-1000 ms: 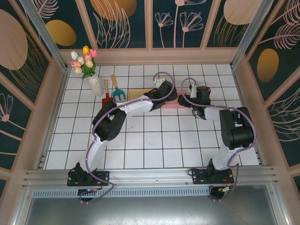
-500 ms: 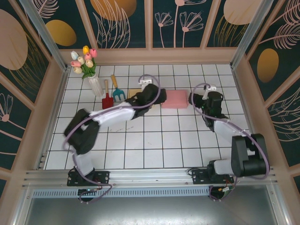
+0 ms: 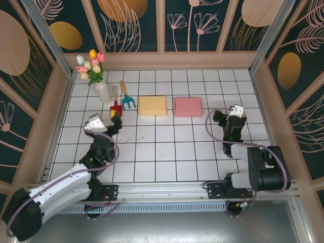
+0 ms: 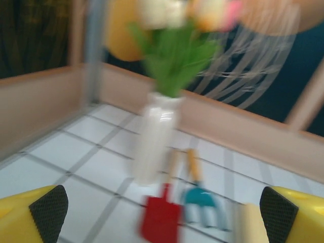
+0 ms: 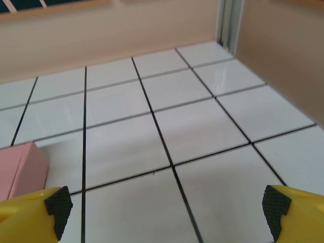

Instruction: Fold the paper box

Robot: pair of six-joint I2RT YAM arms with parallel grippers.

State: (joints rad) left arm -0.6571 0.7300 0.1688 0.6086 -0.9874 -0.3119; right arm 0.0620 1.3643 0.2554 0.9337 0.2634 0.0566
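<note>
Pulling back from the middle, the left end effector (image 4: 163,208) now hangs released near the worktop's (image 3: 167,152) left edge, facing the vase (image 4: 154,136); the yellow box (image 3: 152,106) and the pink paper box (image 3: 188,107) lie uncovered, side by side toward the far edge; the right end effector (image 5: 167,205), jaws spread and empty, has withdrawn toward the right edge; the folding looks finished.

Lab test cell — aluminium frame (image 3: 162,190), floral wall panels (image 3: 134,25), white tiled tabletop (image 3: 167,152).
</note>
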